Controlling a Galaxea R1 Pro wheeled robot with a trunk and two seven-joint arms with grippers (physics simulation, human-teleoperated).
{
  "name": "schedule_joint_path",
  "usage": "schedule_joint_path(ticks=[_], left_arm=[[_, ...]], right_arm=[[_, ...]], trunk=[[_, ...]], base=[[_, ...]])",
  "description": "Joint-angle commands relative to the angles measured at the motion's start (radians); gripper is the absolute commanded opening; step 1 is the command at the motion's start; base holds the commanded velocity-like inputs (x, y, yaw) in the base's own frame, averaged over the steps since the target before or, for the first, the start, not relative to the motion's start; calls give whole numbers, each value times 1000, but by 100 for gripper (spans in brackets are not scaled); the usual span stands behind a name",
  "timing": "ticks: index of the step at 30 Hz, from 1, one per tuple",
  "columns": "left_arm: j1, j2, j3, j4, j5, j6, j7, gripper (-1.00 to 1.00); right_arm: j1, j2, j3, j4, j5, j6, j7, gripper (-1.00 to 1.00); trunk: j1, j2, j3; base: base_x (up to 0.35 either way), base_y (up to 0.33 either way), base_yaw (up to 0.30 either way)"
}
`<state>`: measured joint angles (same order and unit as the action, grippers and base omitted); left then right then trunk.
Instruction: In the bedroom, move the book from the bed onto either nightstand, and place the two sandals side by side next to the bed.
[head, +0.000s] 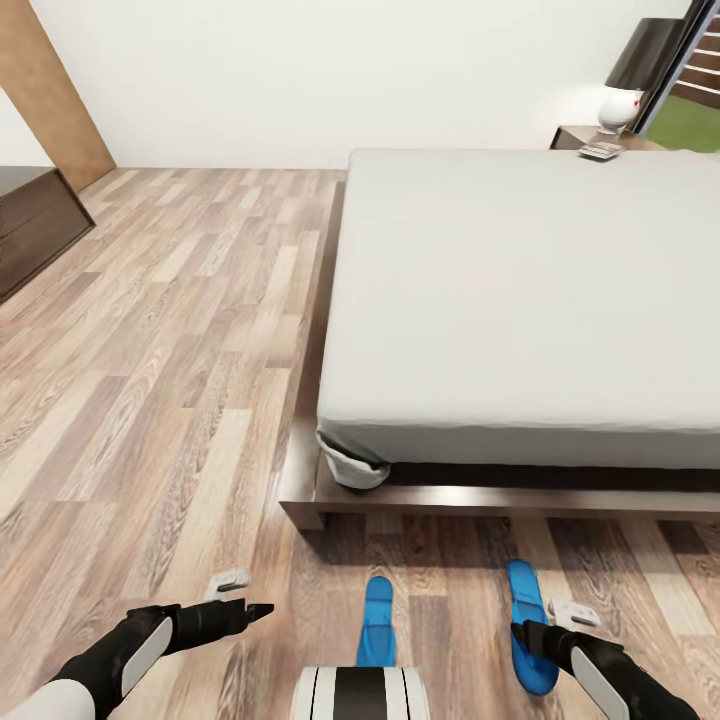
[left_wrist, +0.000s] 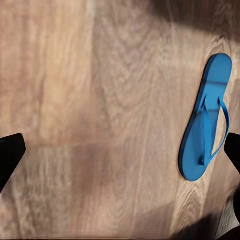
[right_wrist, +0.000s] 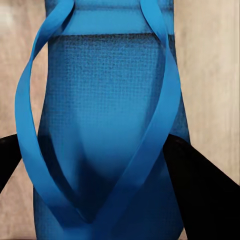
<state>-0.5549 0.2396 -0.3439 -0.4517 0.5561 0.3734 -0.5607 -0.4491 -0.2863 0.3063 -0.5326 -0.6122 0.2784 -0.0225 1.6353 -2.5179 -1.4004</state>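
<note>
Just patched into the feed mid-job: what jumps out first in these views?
Two bright blue sandals are at the bed's foot: the left sandal on the wood floor just ahead of the robot's trunk, the right sandal apart from it, held in the right gripper, whose dark fingers flank its straps up close. The big off-white bed dominates the head view, and a small book sits on the nightstand beyond its far corner.

White wall (head: 300, 70), wood-plank floor (head: 150, 380), dark dresser (head: 35, 225)

The head camera looks down from high at the off-white bed (head: 520, 290), twelve o'clock. Both wrist cameras face the wood-plank floor (left_wrist: 100, 100); the right one sits very near a blue flip-flop sandal (right_wrist: 107, 125), also seen from the head.
</note>
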Motion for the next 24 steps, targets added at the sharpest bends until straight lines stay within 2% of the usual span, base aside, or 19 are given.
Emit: schedule_joint_path(ticks=[1, 20, 24], left_arm=[[0, 1, -4, -1, 11, 7, 1, 100], [0, 1, -3, -1, 10, 7, 1, 100], [0, 1, -3, -1, 11, 7, 1, 100]], right_arm=[[0, -1, 5, -2, -5, 4, -4, -100], [0, -2, 4, 2, -6, 4, -7, -100], [0, -2, 4, 2, -6, 4, -7, -100]], trunk=[[0, 0, -1], [0, 0, -1], [0, 0, -1]], base=[[0, 259, 0], [0, 286, 0], [0, 178, 0]])
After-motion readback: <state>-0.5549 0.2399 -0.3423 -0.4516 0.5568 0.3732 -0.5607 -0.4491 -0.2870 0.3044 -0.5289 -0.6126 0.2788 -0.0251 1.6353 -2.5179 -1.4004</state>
